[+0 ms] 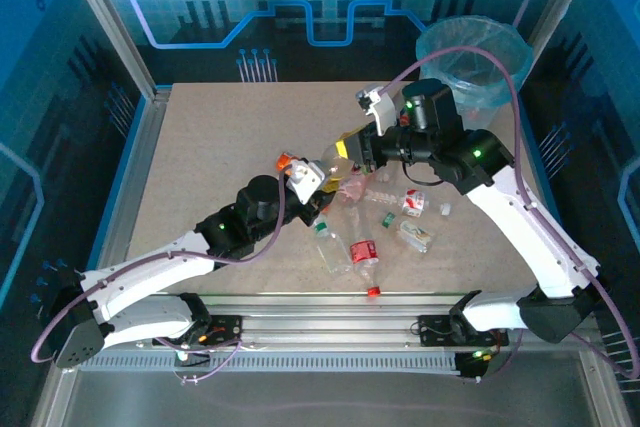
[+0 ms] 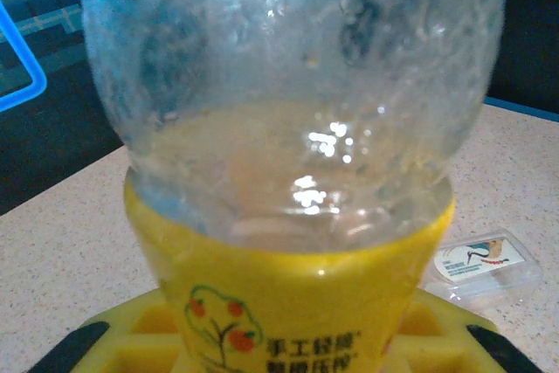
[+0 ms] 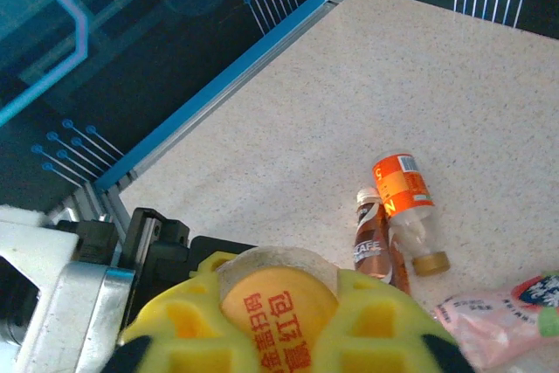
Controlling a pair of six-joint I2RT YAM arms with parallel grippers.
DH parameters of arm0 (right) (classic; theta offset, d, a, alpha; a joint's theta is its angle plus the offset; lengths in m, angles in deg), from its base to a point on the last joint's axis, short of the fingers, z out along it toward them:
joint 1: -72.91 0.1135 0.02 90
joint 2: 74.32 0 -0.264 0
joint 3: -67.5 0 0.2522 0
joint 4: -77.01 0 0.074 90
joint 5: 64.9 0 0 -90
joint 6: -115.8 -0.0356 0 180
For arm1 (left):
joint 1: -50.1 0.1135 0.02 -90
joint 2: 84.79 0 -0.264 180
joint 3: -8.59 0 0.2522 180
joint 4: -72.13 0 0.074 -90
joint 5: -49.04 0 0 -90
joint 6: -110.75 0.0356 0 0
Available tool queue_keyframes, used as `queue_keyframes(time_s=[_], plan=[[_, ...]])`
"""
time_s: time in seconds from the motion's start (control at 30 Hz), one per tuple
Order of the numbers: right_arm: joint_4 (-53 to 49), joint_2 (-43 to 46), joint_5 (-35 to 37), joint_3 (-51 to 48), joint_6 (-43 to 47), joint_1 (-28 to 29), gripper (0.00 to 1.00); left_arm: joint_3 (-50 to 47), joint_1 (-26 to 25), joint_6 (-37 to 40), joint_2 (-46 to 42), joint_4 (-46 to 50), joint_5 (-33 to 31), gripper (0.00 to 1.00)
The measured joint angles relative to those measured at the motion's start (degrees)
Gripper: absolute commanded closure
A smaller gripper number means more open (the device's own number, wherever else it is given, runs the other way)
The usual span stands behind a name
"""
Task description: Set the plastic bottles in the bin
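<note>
A clear plastic bottle with a yellow label (image 2: 297,85) is held over the middle of the table between both arms. My left gripper (image 2: 297,342) is opening around its labelled part, and my right gripper (image 3: 281,303) is shut on the same bottle (image 3: 278,312) from the other side. In the top view the left gripper (image 1: 306,180) and right gripper (image 1: 352,151) meet at this bottle (image 1: 333,156). Several more plastic bottles (image 1: 362,251) lie loose on the table in front of them. The bin (image 1: 474,57), lined with a light-blue bag, stands at the far right corner.
An orange-labelled bottle (image 3: 403,191) and a brown one (image 3: 374,238) lie side by side on the table, with a pink-labelled one (image 3: 502,314) nearby. A flattened clear bottle with a white label (image 2: 485,261) lies to the right. A metal frame rail (image 1: 135,137) edges the table.
</note>
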Motion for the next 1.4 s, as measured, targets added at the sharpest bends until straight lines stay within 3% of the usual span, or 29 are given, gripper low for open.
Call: queue_keyframes(time_s=[0.07,0.1,0.27,0.43,0.57,0.7,1.13,1.27,1.4], plan=[[0.0,0.0,0.5,0.3,0.0,0.0,1.0,-0.1,0.0,0.3,-0.3,-0.1,-0.4,0.1],[-0.1,-0.1,1.2,0.7,0.0,0.0,1.0,-0.3,0.0,0.6,-0.7,-0.6,-0.5,0.01],[0.0,-1.6,10.6,5.5,0.1,0.0,1.0,-1.1,0.0,1.9,-3.4,-3.1,-2.1,0.01],[2.4,-5.7,30.8,13.7,3.6,0.4,1.0,-1.1,0.0,3.0,-4.5,-4.1,-2.8,0.01],[8.9,-11.8,49.6,19.4,11.7,0.4,1.0,-1.1,0.0,3.4,-4.5,-4.3,-3.0,0.01],[13.4,-20.3,60.3,27.6,18.3,-1.3,1.0,-1.1,0.0,4.2,-4.5,-4.3,-3.0,0.01],[8.5,-44.3,69.6,64.4,22.0,-14.0,0.98,-1.1,2.0,4.2,-4.2,-4.3,-3.0,0.01],[4.8,-48.3,69.9,66.4,21.1,-14.8,0.96,-1.1,2.7,4.2,-3.0,-4.3,-3.0,0.01],[-1.8,-49.8,65.5,64.6,14.7,-16.3,0.93,-1.1,3.1,4.2,-2.1,-4.3,-2.9,0.01]])
